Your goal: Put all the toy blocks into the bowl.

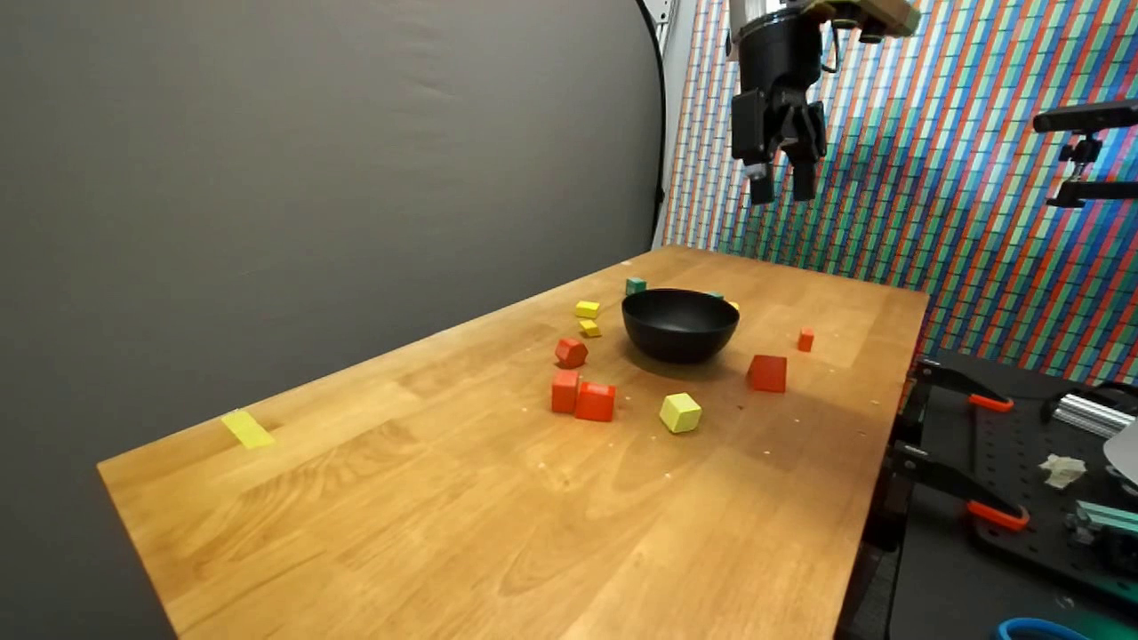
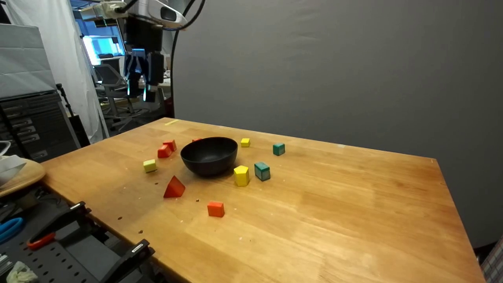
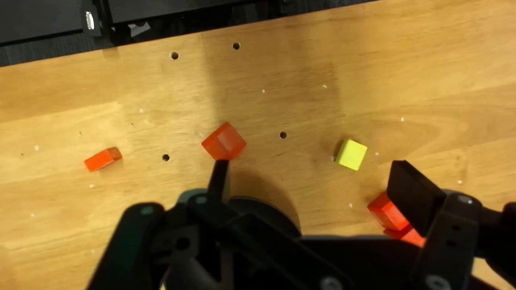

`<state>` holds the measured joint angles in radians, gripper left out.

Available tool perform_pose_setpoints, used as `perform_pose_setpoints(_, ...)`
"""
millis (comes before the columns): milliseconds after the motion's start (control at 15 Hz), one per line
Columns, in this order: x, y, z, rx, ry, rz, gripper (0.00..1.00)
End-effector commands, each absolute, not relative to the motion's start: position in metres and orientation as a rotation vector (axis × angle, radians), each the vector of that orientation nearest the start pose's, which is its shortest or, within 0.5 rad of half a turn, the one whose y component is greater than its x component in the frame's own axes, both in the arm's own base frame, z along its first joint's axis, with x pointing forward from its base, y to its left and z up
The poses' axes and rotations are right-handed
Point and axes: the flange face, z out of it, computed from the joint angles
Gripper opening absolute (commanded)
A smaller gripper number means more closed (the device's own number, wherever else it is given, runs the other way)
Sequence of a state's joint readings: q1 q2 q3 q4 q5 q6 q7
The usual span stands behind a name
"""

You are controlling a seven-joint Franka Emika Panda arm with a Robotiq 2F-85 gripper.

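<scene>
Claw state: the gripper (image 1: 782,187) hangs high above the table (image 1: 427,533), fingers spread wide, nothing between them. Location: the toy blocks (image 1: 595,403) lie loose on the wood around the black bowl (image 2: 208,167); from where I stand, none shows inside. In an exterior view, the orange block (image 2: 215,209) lies on the near side, the pale yellow block (image 2: 149,166) well to the left, and the green blocks (image 2: 262,171) to the right.

Handling (judged by eye): expect light, stiff pieces with smooth faces, unlikely to break but apt to skid when nudged. Grip cubes low, across two opposite flat faces. Red pyramid (image 2: 174,188), near left of the bowl: its sloping sides may let the pads ride up, so close near the base. Red pair (image 2: 164,151), left of the bowl: the two appear to touch; take one by its free faces. Yellow five-sided block (image 2: 241,176), just right of the bowl: align the fingers to miss the rim, and avoid clamping on an edge.
</scene>
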<state>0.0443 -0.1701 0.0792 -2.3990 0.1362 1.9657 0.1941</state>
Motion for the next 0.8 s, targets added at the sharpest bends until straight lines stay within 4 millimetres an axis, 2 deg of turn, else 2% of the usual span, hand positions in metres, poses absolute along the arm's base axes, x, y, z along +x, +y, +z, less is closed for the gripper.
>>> perform_pose_setpoints(0, 0.436, 0.061, 0.364, -3.042, 0.223, 0.421, 1.00)
perform_pose_setpoints(133, 0.436, 0.053, 0.366, -3.018, 0.304, 0.364, 1.00)
perform_pose_setpoints(267, 0.436, 0.058, 0.348, -2.958, 0.312, 0.392, 1.00)
perform_pose_setpoints(533, 0.434, 0.090, 0.285, -2.860, 0.409, 0.451, 1.00)
perform_pose_setpoints(733, 0.443, 0.128, 0.233, -2.948, 0.415, 0.407, 1.00)
